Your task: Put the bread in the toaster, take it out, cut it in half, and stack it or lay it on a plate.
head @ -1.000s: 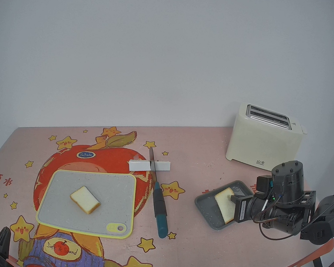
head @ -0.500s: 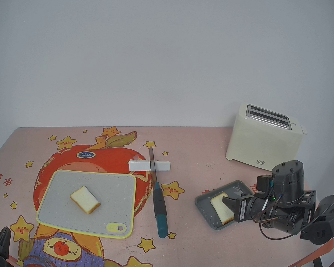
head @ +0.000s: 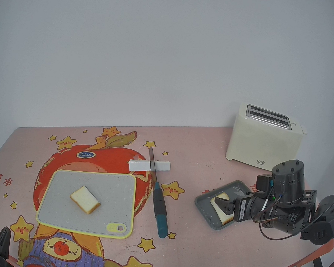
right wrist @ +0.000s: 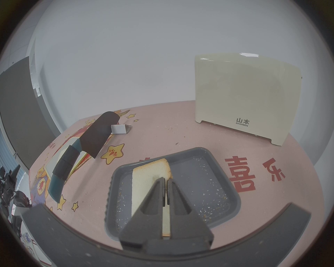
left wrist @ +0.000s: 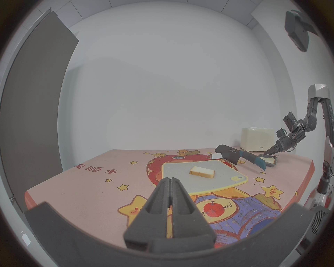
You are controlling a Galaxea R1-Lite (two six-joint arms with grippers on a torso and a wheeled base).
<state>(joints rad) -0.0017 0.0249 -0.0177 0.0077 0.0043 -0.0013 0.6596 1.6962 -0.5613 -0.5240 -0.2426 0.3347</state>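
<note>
Fingers of our right gripper point(right wrist: 166, 184) are open over the bread half point(right wrist: 148, 182) in the grey tray point(right wrist: 205, 184); we judge a narrow hold could tear it.

A plain pale grey wall point(head: 142, 54) is rising behind the pink tabletop point(head: 203, 149), which is showing a cartoon print of a red apple and yellow stars. Soft, even light is falling across both. A dark grey panel point(left wrist: 31, 114) is standing beyond one end, and white ceiling tiles point(left wrist: 188, 3) are meeting the wall above.
</note>
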